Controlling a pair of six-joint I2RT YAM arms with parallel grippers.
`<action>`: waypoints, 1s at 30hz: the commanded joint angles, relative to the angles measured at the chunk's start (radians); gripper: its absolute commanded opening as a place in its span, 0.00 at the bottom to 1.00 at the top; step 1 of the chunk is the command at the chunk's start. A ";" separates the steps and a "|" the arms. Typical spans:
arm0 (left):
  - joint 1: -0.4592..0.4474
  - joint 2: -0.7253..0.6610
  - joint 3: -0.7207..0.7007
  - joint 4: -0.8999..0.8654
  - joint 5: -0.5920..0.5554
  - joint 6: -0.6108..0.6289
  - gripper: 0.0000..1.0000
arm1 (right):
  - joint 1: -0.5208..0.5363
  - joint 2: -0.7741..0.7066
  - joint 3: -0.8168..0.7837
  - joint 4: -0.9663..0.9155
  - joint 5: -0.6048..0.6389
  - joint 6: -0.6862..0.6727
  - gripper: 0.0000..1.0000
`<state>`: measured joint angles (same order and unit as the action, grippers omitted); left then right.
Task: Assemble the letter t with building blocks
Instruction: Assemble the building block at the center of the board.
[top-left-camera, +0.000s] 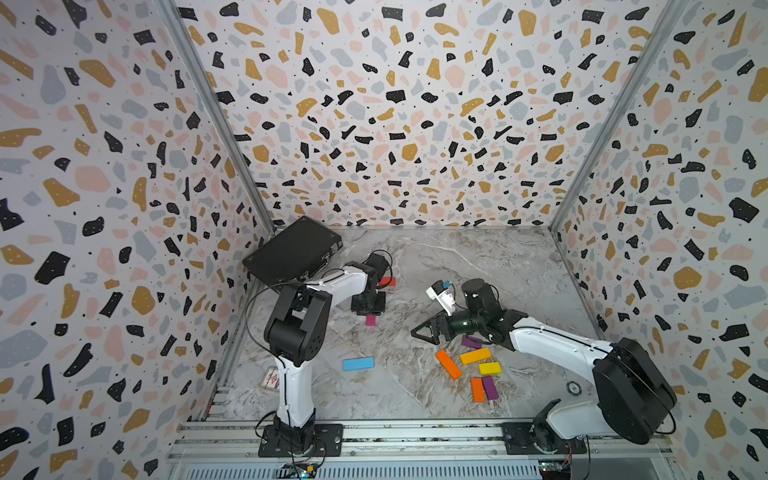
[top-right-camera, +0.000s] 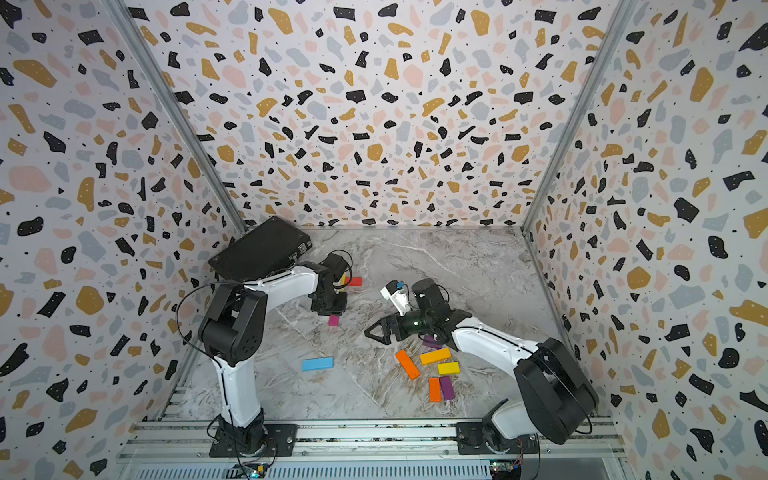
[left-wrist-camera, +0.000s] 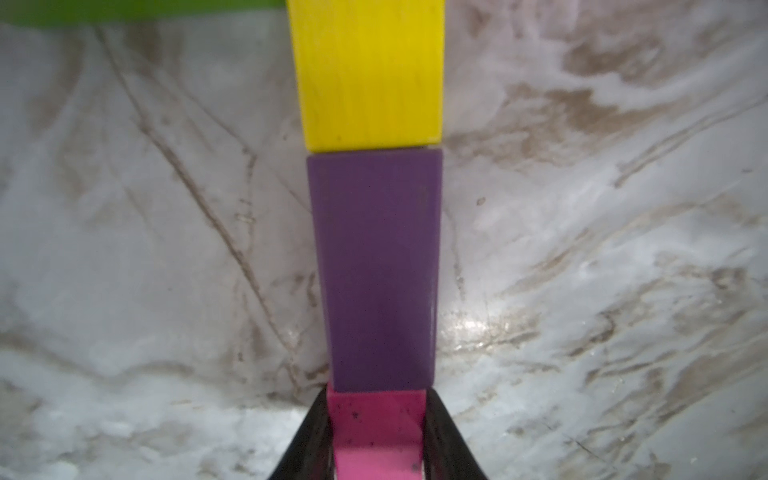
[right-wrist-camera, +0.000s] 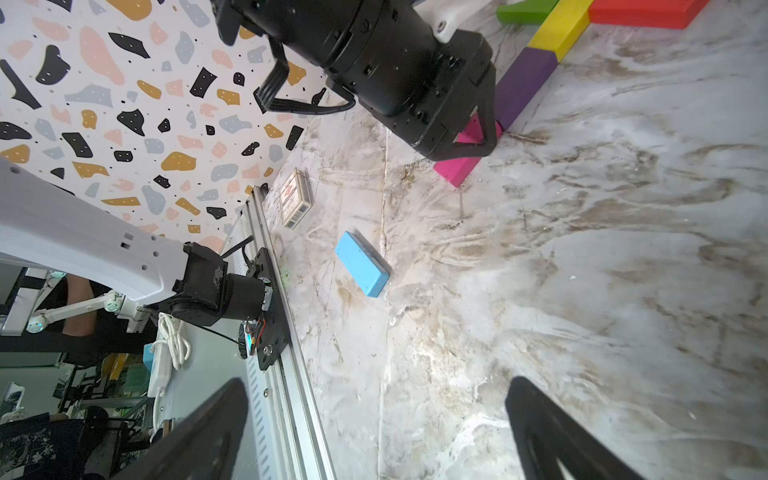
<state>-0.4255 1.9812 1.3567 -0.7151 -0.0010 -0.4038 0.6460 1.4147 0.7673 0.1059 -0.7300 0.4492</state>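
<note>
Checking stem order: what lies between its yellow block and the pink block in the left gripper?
One purple block, end to end against the yellow block and pink block; the left wrist view shows it.

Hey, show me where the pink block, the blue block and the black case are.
pink block (left-wrist-camera: 376, 434): left wrist view, middle of the part that shows.
blue block (top-left-camera: 358, 363): in a top view, middle of its top face.
black case (top-left-camera: 291, 251): in a top view, middle of its lid.
</note>
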 joint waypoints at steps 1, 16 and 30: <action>0.007 0.031 0.007 0.005 0.012 0.004 0.33 | -0.003 -0.007 -0.006 0.011 -0.011 -0.001 0.99; 0.008 0.016 0.010 -0.001 0.004 0.020 0.52 | -0.003 -0.008 -0.005 0.006 -0.012 -0.003 0.99; 0.008 -0.192 -0.072 -0.056 0.054 0.042 0.56 | -0.003 -0.044 0.008 -0.058 0.017 -0.029 0.99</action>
<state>-0.4252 1.7741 1.3285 -0.7433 0.0265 -0.3763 0.6460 1.4132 0.7677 0.0677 -0.7208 0.4328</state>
